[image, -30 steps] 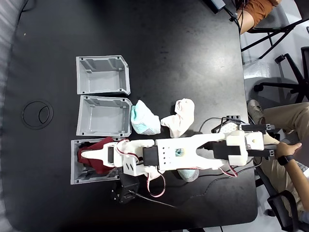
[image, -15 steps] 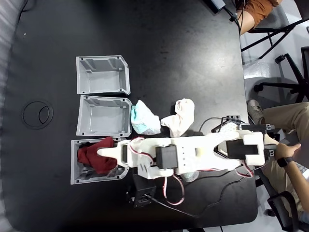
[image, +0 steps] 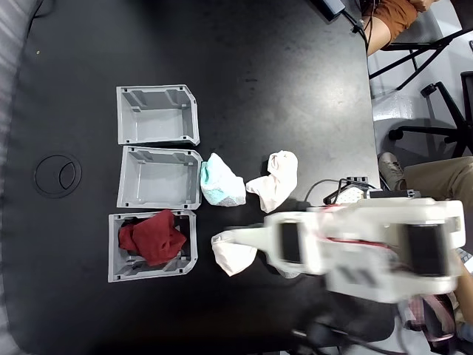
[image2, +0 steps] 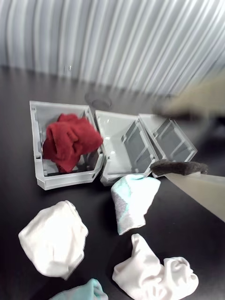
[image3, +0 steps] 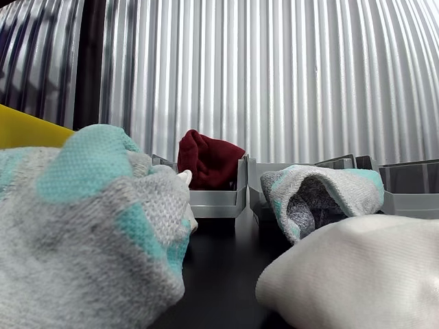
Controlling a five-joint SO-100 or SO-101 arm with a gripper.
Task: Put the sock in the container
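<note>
The dark red sock (image: 151, 237) lies bunched inside the nearest grey container (image: 112, 255), the lowest of three in the fixed view. The wrist view has the sock (image2: 69, 138) in the leftmost container (image2: 65, 179), and the other view shows the sock (image3: 209, 161) sticking up above the container's front wall (image3: 216, 203). My gripper (image: 222, 238) is motion-blurred and hangs to the right of that container, clear of it. In the wrist view the gripper (image2: 158, 138) is open with nothing between its jaws; two dark-padded fingers reach in from the right.
Two more grey bins (image: 157, 118) (image: 159, 181) stand empty above the filled one. Loose on the black table lie a white sock (image: 235, 257) under the gripper, a teal-and-white sock (image: 220, 183) and another white sock (image: 275, 180). A person's leg (image: 436, 177) shows at the right edge.
The gripper has let go of the dark red sock, which stays in the container. The arm has swung back to the right, uncovering a white sock on the table.
</note>
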